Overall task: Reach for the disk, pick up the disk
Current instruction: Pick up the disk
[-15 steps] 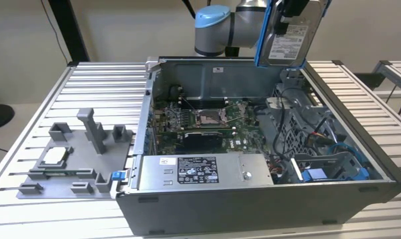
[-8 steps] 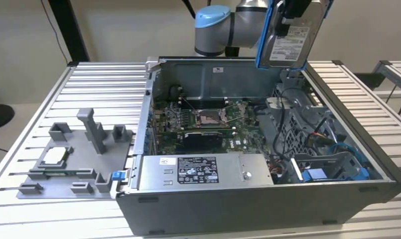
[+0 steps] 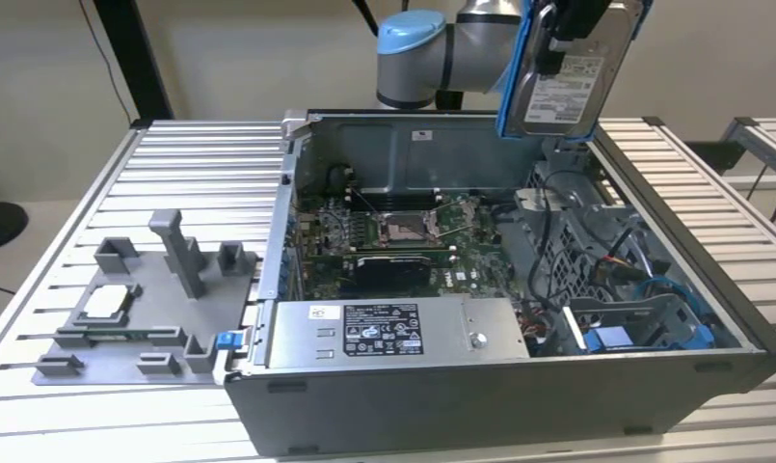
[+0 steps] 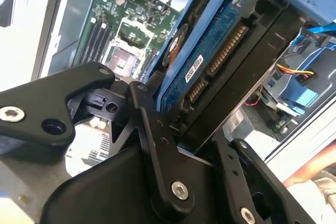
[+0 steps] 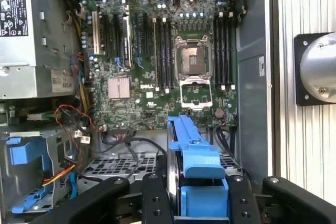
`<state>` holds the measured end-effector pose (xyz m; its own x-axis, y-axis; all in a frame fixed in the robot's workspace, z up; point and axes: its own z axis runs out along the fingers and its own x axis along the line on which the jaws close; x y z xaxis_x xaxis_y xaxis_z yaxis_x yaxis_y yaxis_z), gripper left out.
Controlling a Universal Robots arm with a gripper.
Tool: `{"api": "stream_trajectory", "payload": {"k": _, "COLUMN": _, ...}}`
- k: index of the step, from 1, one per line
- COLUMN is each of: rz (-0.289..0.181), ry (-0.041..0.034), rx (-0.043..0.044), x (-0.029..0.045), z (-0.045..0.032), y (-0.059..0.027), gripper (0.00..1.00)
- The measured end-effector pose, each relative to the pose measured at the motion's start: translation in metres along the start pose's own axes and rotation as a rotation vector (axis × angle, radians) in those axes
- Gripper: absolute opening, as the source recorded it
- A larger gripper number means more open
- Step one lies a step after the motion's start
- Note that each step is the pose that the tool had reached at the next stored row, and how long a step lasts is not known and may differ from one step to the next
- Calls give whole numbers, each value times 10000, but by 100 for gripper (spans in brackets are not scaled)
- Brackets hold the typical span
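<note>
gripper (image 4: 178,129): we see it pinching the disk (image 3: 565,82)
disk: we see it lifted above the open computer case (image 3: 491,405)
rails: blue

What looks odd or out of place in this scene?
The disk is not in the case: the gripper holds it up in the air above the open case, standing on edge with its label facing out in the exterior view. The blue bay at the case's near corner looks empty. I see no damage or spill.
</note>
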<state>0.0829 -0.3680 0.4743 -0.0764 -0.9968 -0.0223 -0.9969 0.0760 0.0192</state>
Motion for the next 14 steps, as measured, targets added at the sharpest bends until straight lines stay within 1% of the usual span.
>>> {"api": "stream_trajectory", "payload": {"k": 14, "rz": 1, "ry": 0, "rx": 0, "x": 217, "z": 3, "y": -16, "gripper": 0}}
